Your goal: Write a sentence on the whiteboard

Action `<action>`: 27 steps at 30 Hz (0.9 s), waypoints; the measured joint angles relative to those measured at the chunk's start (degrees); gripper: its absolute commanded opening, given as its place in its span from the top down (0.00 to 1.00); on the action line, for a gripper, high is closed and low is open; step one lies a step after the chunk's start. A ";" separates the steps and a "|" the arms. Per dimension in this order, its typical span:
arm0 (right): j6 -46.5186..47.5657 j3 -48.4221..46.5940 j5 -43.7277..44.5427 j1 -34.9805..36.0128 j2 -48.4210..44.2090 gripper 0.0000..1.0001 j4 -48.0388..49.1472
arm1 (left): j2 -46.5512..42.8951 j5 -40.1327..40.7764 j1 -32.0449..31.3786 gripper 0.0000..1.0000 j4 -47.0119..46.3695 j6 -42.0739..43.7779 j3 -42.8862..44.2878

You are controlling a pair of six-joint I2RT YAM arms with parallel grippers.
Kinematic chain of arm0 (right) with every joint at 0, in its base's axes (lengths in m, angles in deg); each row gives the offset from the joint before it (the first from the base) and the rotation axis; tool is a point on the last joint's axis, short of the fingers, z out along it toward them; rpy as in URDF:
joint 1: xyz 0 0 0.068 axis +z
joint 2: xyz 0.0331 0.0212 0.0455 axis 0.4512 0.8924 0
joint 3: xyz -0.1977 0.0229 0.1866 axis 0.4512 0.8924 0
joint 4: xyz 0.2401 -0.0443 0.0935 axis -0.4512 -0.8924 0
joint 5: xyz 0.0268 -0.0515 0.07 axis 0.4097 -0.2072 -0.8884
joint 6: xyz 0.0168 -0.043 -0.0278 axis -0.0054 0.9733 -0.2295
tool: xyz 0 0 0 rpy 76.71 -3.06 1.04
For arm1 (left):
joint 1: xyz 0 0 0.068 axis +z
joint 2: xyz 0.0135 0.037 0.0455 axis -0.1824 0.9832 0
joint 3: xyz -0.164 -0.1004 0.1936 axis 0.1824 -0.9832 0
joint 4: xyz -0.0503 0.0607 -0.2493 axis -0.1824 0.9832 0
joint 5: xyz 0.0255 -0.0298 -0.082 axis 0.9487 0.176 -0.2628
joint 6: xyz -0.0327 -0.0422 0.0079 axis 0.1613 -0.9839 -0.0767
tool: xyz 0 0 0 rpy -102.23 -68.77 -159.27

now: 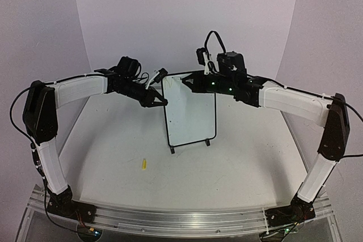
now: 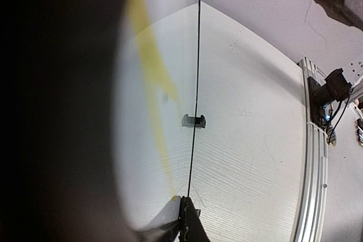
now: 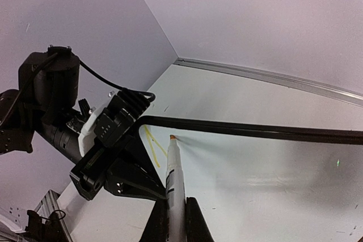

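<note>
The whiteboard stands upright on its two black feet at mid table. My left gripper is shut on its left frame edge; in the left wrist view the jaws clamp the thin black frame, with one foot beyond. My right gripper is shut on a slim white marker, whose tip touches the board near its top left corner. The sentence shows only as two thin yellow strokes beside the tip, and as a blurred yellow streak.
A small yellow marker cap lies on the table in front of the board, to its left. The table's metal rail runs along the near edge. A flat pale wall rises behind the board.
</note>
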 measured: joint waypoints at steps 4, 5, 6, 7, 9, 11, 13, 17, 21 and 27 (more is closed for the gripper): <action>0.00 -0.01 0.66 0.00 -0.31 1.00 0.82 | -0.04 0.07 -0.08 1.00 0.02 0.04 0.00; 0.00 -0.02 0.73 0.00 -0.33 1.00 0.82 | -0.06 0.12 -0.09 1.00 0.02 0.04 0.00; 0.02 -0.01 0.73 0.02 -0.33 1.00 0.83 | -0.06 0.12 -0.09 1.00 0.01 0.04 0.00; 0.02 0.00 0.73 0.03 -0.35 1.00 0.84 | -0.06 0.12 -0.09 1.00 0.00 0.04 0.00; 0.11 0.09 0.56 0.04 -0.47 1.00 0.89 | -0.06 0.10 -0.11 1.00 0.02 0.07 0.00; 0.23 0.66 0.23 0.03 -0.80 1.00 1.32 | -0.06 0.09 -0.16 1.00 0.01 0.19 0.00; 0.32 1.92 -0.19 -0.04 -1.62 1.00 2.10 | -0.07 0.07 -0.34 1.00 -0.01 0.37 0.00; 0.35 5.36 -1.07 -0.28 -4.34 1.00 3.95 | -0.08 0.23 -0.75 1.00 -0.11 0.46 0.00; 0.19 7.92 -1.67 -0.42 -6.24 1.00 5.45 | -0.08 0.39 -0.79 1.00 -0.13 0.44 0.00; 0.00 9.38 -2.02 -0.46 -6.43 1.00 5.50 | -0.08 0.39 -0.79 1.00 -0.12 0.44 0.00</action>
